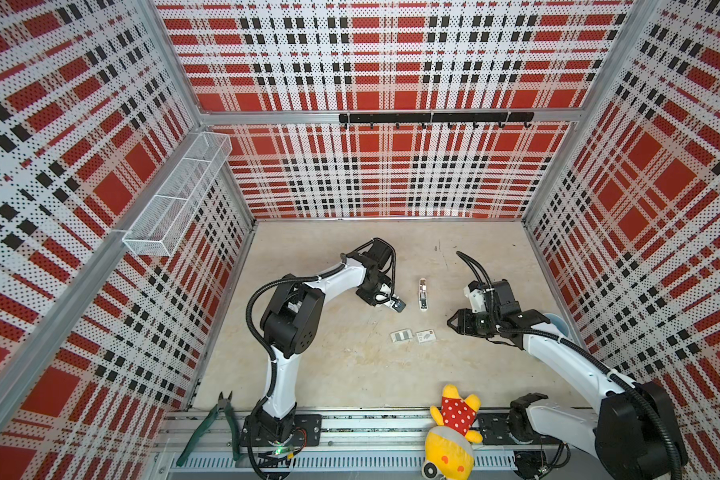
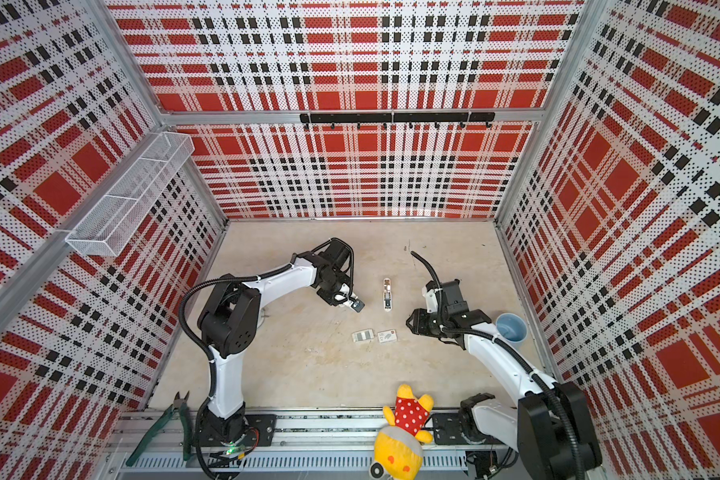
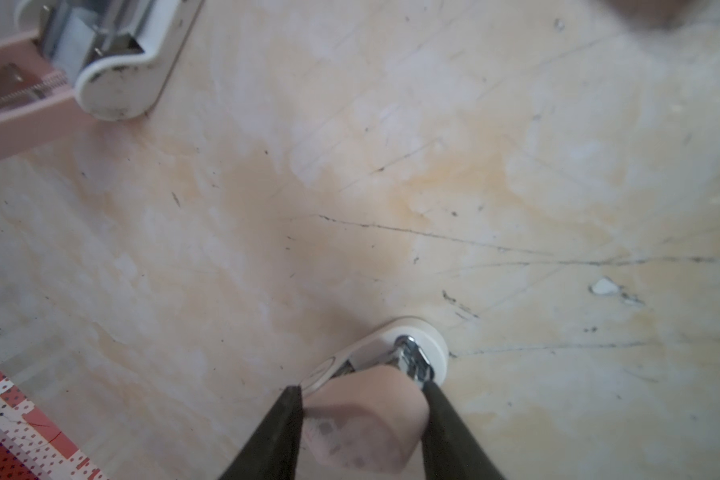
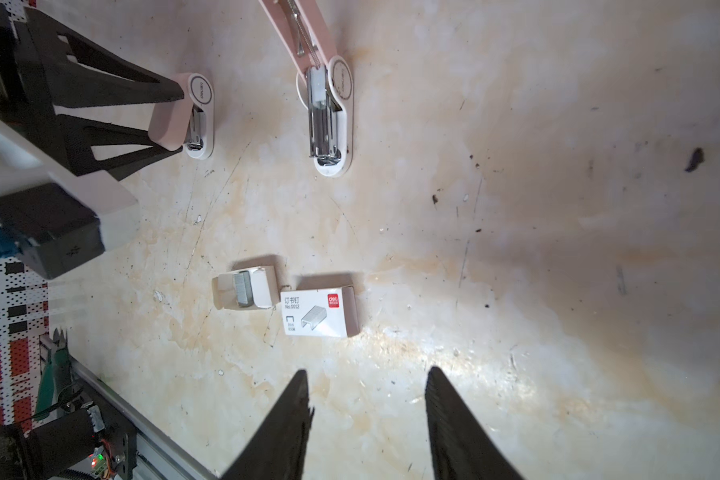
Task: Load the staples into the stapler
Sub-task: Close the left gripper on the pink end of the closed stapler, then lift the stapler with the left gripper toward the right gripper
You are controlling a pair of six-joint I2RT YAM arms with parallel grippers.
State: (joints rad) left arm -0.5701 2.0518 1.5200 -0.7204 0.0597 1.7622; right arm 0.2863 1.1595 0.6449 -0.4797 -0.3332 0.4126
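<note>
Gripping the closed stapler (image 3: 362,415) by its pink top, the left fingers (image 3: 279,436) press one against each side of it; its white base and shiny metal nose poke out just beyond their tips; whether that base rests on the worktop (image 3: 391,187) or hangs just over it, I cannot tell.

Just beside those fingers, touching neither, lies the open stapler (image 4: 329,120); its pink lid is swung back with the spring showing, and its metal channel lies bare along the white base; in both top views it sits between the left fingers and the right fingers (image 4: 287,428).

The right fingers stand parted with nothing between them; straight ahead of their gap lies the box (image 4: 319,311), white card with an orange corner mark and a grey drawing of a staple strip; just beside it, on the side toward the left fingers, is the tray (image 4: 262,286), also white card; the staples (image 4: 242,289) sit in that tray as a short grey block, and no fingers touch them; they are apart from both staplers.

Behind the right fingers, beside that arm, stands a blue cup (image 2: 511,328); well behind both sets of fingers, along the rail where the arms are mounted, lie a yellow toy (image 1: 454,428) and green pliers (image 1: 213,424).
</note>
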